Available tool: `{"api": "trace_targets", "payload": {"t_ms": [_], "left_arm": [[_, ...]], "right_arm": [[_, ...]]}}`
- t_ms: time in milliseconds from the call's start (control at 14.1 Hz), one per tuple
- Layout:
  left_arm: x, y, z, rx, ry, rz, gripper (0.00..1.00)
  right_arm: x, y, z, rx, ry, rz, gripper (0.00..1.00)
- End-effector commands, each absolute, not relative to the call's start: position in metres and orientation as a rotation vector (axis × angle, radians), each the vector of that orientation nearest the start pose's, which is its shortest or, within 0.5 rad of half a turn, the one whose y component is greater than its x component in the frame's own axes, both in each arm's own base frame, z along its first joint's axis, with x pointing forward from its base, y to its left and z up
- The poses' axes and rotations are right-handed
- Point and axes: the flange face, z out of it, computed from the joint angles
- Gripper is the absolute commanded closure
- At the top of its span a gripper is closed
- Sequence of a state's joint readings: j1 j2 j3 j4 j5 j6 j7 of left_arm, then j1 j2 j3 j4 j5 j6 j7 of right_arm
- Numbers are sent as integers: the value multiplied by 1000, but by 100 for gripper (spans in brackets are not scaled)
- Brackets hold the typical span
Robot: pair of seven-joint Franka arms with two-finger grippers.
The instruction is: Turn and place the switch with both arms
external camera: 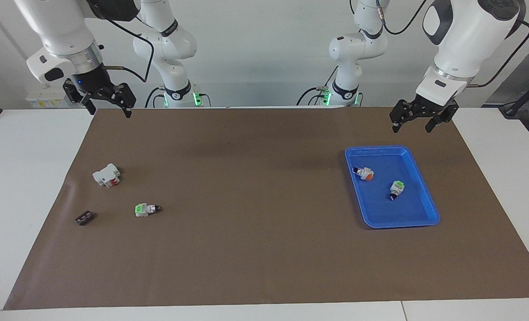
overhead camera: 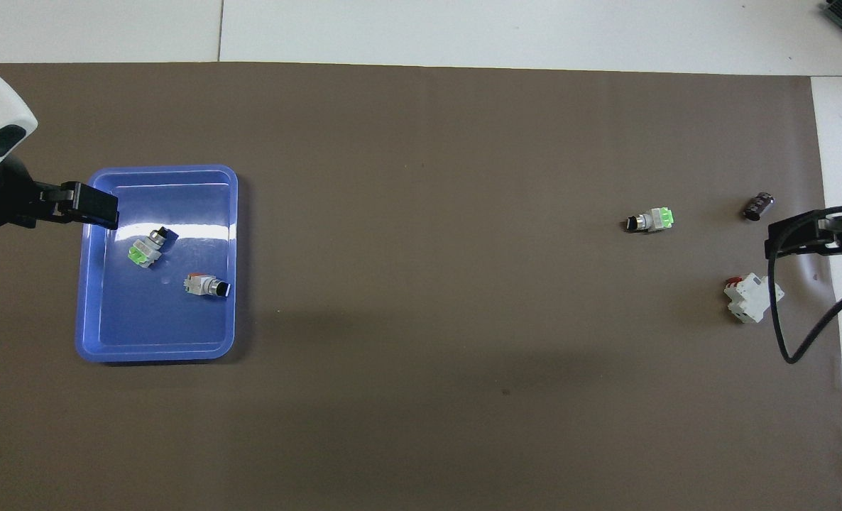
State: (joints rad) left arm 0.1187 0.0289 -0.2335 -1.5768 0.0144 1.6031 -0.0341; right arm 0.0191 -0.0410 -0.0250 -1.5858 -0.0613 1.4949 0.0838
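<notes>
Desk (external camera: 23,200) is carrying a large brown paper mat (external camera: 255,249), spread across almost its whole top. Both big white jointed arms are hanging high over the two short ends of the mat, neither touching anything.

Left tool (external camera: 411,123) is hovering above the tray, jaws apart and empty. Right tool (external camera: 108,104) is hovering above the mat toward the right arm's end, jaws apart, also empty.

Blue rectangular plastic tray (external camera: 427,196) is sitting toward the left arm's end. It is holding two switches, lying apart from each other: an orange-ended switch (external camera: 365,173) and a green-capped switch with a dark blue tip (external camera: 395,189), the latter farther from the robots.

Toward the right arm's end, a white breaker-like block with red detail (external camera: 106,174) is lying on the mat.

The task's switch, pale grey-white with a green block and black knob (external camera: 146,209), is lying on its side on the bare mat, farther from the robots than the white block and well apart from the tray.

A small dark brown cylindrical part (external camera: 84,218) is lying near it, closer to the mat's edge.

Progress reads as nil: no grasp, no turn, no handover, no placing. Likely the right tool is due to pick first, being the closer one.
</notes>
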Motion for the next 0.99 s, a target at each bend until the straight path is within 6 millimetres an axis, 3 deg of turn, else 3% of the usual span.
{"api": "trace_targets", "payload": {"t_ms": [0, 213, 425, 567, 709, 921], "left_arm": [[555, -53, 609, -3111, 102, -8, 0], [555, -51, 609, -3111, 85, -5, 0], [556, -51, 609, -3111, 95, -8, 0], [554, -49, 609, -3111, 85, 9, 0], [554, -48, 609, -3111, 83, 7, 0], [554, -49, 608, -3111, 85, 14, 0]], "right_arm": [[532, -13, 635, -3185, 152, 44, 0], [530, -14, 629, -3183, 160, 29, 0], [525, -18, 607, -3178, 192, -32, 0], [533, -18, 587, -3145, 391, -153, 0], [540, -13, 555, -3103, 559, -211, 0], [576, -12, 492, -3049, 778, -196, 0]]}}
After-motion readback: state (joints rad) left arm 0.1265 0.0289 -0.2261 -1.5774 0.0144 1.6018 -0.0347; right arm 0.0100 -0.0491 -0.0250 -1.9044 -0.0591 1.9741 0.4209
